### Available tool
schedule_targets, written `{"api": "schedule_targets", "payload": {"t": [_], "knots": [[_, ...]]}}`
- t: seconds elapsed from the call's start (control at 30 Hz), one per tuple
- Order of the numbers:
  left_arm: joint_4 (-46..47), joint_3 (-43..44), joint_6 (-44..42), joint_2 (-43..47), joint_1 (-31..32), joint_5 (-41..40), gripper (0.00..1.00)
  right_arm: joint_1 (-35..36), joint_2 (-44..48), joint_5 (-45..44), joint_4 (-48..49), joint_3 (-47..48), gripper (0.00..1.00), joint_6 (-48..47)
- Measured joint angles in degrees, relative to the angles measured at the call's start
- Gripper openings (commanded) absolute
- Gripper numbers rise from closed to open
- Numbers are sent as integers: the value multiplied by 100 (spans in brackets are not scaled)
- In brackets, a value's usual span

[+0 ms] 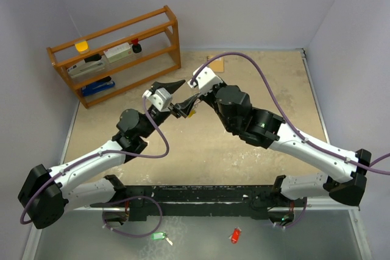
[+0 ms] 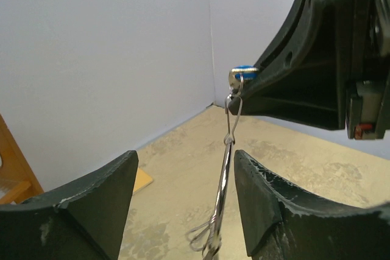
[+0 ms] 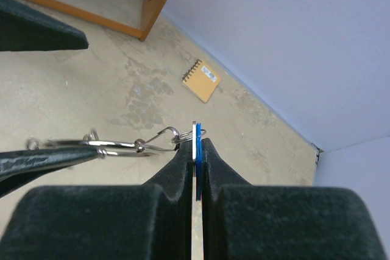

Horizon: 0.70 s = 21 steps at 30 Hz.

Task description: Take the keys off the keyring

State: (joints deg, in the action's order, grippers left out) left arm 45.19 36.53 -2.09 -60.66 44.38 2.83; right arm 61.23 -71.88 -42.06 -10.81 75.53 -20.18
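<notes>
1. The right gripper is clenched on the flat blue-tagged silver key.
2. The thin silver wire keyring stretches from it toward 9 o'clock.
3. The left gripper stands released, the ring between its jaws, nearer 3 o'clock.

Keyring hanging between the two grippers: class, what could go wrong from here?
1. The keyring seems held only through the blue-tagged key pinched in the right gripper; a slip there would drop everything.
2. The left gripper stands open around the ring, so it may swing and a closing grab could miss.
</notes>
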Motion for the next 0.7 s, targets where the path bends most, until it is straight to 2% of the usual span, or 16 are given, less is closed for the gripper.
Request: {"api": "schedule_targets", "payload": {"t": [0.33, 0.7], "knots": [[658, -179, 221, -31, 2, 337, 71, 0, 125, 20, 81, 0, 0, 76], [1228, -179, 284, -660, 109, 219, 74, 0, 125, 122, 76, 0, 0, 179]]}}
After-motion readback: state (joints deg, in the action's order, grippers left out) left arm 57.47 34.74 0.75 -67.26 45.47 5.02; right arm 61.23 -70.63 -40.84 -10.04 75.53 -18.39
